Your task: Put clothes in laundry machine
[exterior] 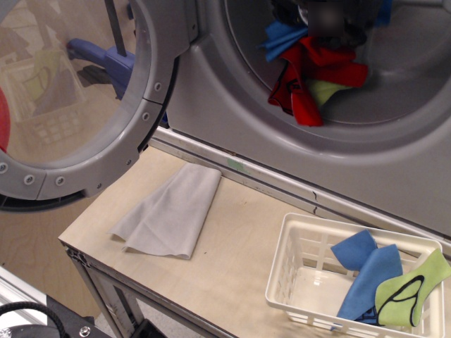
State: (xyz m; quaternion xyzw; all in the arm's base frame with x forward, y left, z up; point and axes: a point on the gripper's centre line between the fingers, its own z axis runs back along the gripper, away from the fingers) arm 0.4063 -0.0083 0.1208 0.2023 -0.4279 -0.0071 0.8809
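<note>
The fingers are showing only as a dark blur at the top of the drum opening, right of the picture's centre, w/ cloth bunched right under them. Can't tell if they're clamped on it or apart; too blurred.

Hanging or lying just below: a red cloth, folded on itself, w/ a blue cloth poking out to its left and a bit of light green cloth beside it on the right. All three are sitting inside the drum of the laundry machine, whose round door is swinging wide open at far left.

Out from there, near right on the surface, a white basket is holding more: two blue pieces overlapping and a green piece w/ black loop mark at its right end. A grey cloth is lying flat at mid-left of the surface, well apart from the basket.

Judging progress: approx. half done. One batch is in the drum, though probably not released yet. Left to do: basket's pieces, maybe the grey one too.
</note>
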